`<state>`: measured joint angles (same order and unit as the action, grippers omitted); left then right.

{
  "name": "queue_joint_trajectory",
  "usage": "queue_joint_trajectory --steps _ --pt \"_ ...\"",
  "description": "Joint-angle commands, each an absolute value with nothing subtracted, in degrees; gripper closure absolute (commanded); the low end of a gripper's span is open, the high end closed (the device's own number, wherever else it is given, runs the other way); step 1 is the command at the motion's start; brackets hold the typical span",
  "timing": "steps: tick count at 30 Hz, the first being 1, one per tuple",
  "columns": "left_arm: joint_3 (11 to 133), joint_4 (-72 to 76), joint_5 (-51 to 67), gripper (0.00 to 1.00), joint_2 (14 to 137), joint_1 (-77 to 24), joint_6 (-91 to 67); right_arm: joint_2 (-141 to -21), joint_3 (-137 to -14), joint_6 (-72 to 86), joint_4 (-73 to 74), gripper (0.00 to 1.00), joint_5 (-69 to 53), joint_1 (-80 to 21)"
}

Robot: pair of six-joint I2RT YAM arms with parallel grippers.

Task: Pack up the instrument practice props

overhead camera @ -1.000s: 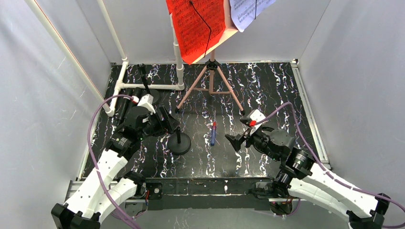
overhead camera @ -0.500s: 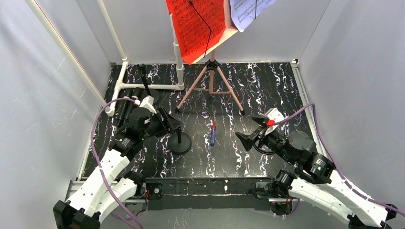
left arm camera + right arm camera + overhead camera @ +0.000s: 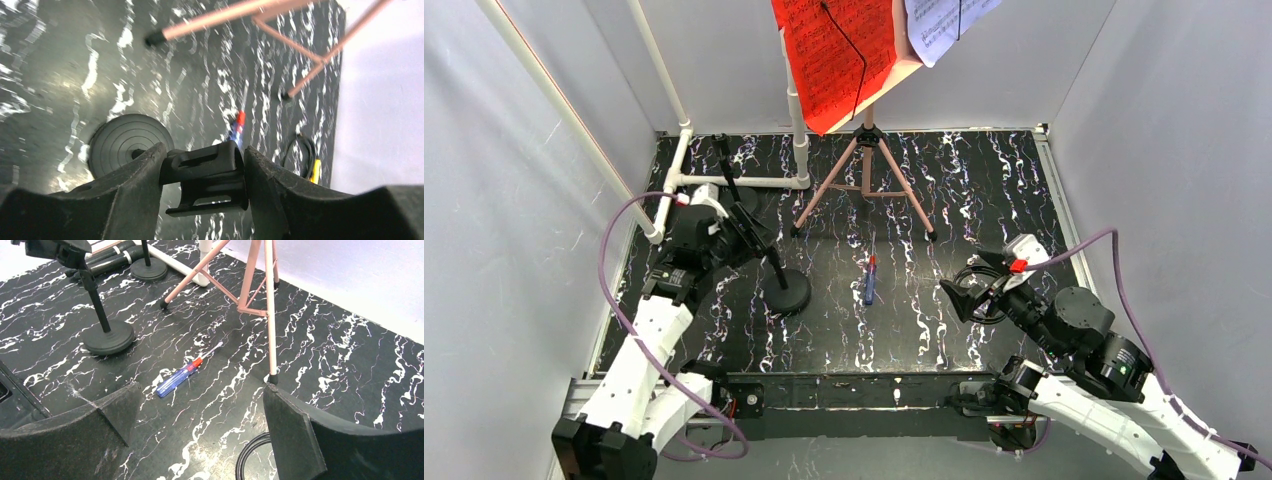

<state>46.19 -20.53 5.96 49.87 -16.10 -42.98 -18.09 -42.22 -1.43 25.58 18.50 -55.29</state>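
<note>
My left gripper (image 3: pixel 749 232) is shut on the black clip (image 3: pixel 207 172) at the top of a black microphone stand, whose round base (image 3: pixel 786 292) rests on the mat. The base also shows in the left wrist view (image 3: pixel 131 145). A second microphone stand (image 3: pixel 736 190) is by the pipe frame at the back left. The pink tripod rack (image 3: pixel 864 170) stands at the back centre with a red sheet (image 3: pixel 834 60) and a white sheet (image 3: pixel 944 25) on it. My right gripper (image 3: pixel 964 285) is open and empty, high at the right, above a black cable coil (image 3: pixel 252 455).
A blue and red screwdriver (image 3: pixel 870 280) lies on the black marbled mat between the arms. A white pipe frame (image 3: pixel 734 181) stands at the back left. Grey walls enclose the mat on three sides. A pink tripod foot (image 3: pixel 272 377) is just beyond my right fingers.
My left gripper has moved farther out and left with the microphone stand, and its base has slid a little left. My right arm has drawn back to the right, away from the screwdriver.
</note>
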Motion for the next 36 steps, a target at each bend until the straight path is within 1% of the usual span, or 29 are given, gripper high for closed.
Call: queue_joint_trajectory --steps 1,9,16,22,25,28,36 --pt "49.7 -16.4 9.1 0.99 52.3 -6.6 -38.6 -16.5 -41.6 -0.6 24.3 0.01 19.9 -55.4" --pt "54.1 -8.9 16.1 0.99 61.6 5.7 -35.3 -17.4 -41.3 -1.0 24.5 0.01 18.7 -55.4" --pt "58.9 -4.4 19.2 0.99 71.6 11.5 -34.1 -17.0 -41.1 -1.1 24.7 0.01 18.5 -55.4" --pt "62.4 -5.1 19.0 0.97 76.8 13.9 -32.6 -16.9 -41.0 -1.2 24.7 0.01 18.7 -55.4" --pt "62.7 -4.8 18.9 0.97 77.6 14.4 -32.1 -17.0 -40.9 -1.4 24.7 0.01 18.7 -55.4" --pt "63.7 -4.8 18.7 0.94 78.7 14.6 -30.8 -17.1 -40.8 -1.4 24.6 0.01 19.0 -55.4" --pt "66.3 -6.4 17.1 0.93 79.4 14.6 -27.3 -17.7 -40.8 -1.3 24.8 0.01 18.6 -55.4"
